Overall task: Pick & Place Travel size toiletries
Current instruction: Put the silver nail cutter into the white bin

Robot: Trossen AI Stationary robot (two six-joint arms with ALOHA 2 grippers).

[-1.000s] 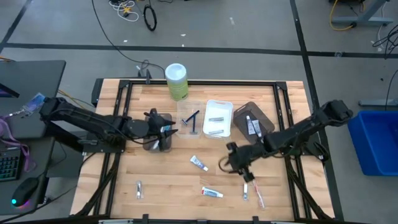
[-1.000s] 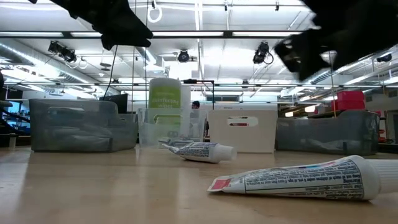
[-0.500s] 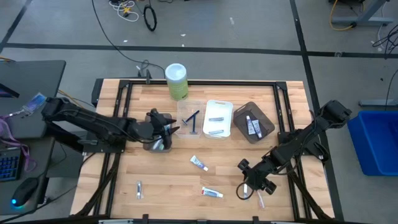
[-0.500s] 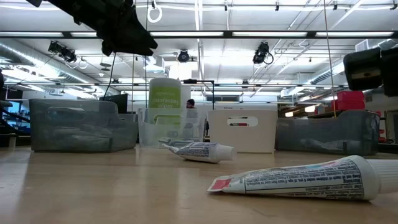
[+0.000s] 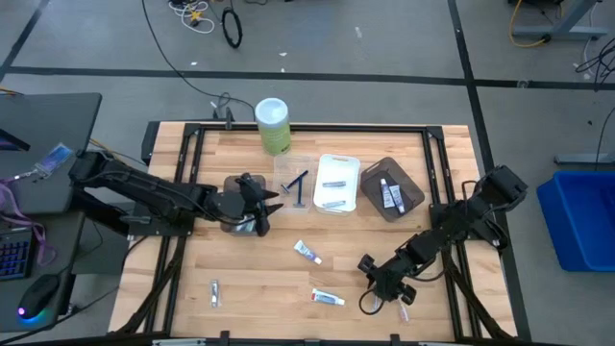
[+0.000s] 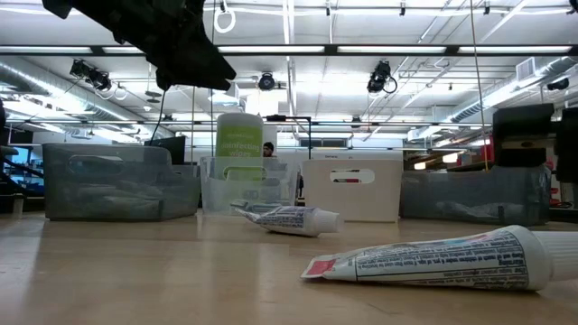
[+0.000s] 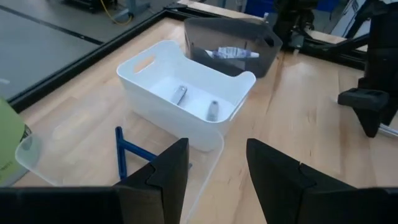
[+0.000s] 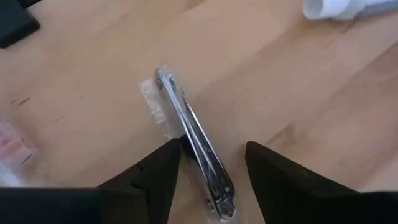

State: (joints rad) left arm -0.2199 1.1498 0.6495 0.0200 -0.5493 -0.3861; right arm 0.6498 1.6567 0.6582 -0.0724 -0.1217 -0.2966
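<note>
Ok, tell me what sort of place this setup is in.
Most likely a robotics lab or industrial workshop. The low view shows a large hall with ceiling light strips and overhead rigging. The high view shows a grey floor marked with dark tape lines, loose cables lying on it, and a desk with a keyboard beside the table.

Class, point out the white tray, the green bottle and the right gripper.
white tray (image 5: 337, 166), high view, bare floor.
green bottle (image 5: 272, 111), high view, white cap.
right gripper (image 8: 208, 163), right wrist view, between fingertips.

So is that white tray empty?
No. The white tray holds two small silver pieces, lying flat on its floor.
</note>
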